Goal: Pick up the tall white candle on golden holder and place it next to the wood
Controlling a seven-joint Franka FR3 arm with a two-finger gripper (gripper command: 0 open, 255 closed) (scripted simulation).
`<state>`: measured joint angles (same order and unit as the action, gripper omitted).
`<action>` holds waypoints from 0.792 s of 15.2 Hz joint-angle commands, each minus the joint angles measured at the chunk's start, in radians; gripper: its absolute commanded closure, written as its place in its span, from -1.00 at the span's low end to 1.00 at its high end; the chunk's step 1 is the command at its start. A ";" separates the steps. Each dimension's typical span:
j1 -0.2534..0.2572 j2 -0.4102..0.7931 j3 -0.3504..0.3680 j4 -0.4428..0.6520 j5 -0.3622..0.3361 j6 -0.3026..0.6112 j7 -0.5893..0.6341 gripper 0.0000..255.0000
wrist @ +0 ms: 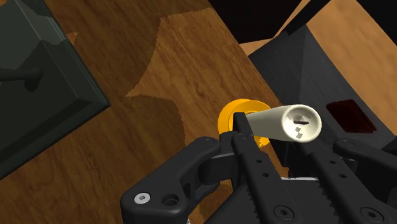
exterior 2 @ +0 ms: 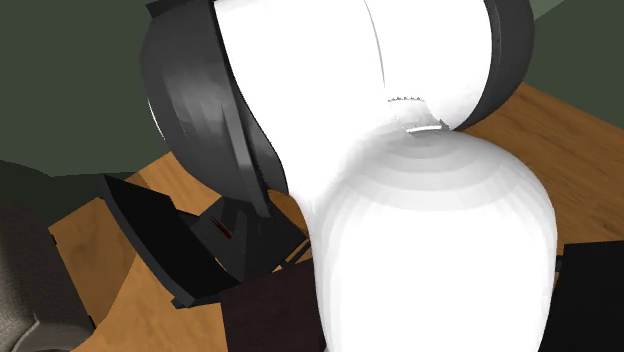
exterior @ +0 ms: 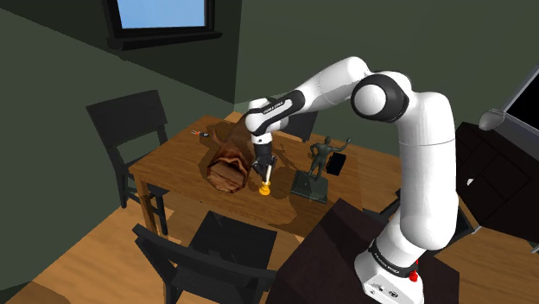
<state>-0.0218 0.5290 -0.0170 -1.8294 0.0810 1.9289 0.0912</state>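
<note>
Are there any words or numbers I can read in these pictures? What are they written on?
Nothing here can be read for sure.
Light lettering on the arm's forearm: too small to read.
Light lettering on the arm's lower link: too small to read.
Little dark marks on the end of the white candle: not letters or numbers.

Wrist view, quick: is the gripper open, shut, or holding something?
Gripper: closed, fingers clasping the white candle just above its golden holder.
</note>
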 commanded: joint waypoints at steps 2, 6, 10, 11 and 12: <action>0.000 0.028 0.001 -0.001 0.001 0.029 -0.002 1.00; 0.000 0.067 0.001 0.000 0.003 0.067 -0.005 1.00; -0.001 0.110 0.002 0.006 0.005 0.104 -0.008 1.00; -0.001 0.110 0.002 0.006 0.005 0.104 -0.008 1.00; -0.001 0.110 0.002 0.006 0.005 0.104 -0.008 1.00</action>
<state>-0.0222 0.6365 -0.0144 -1.8237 0.0858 2.0305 0.0839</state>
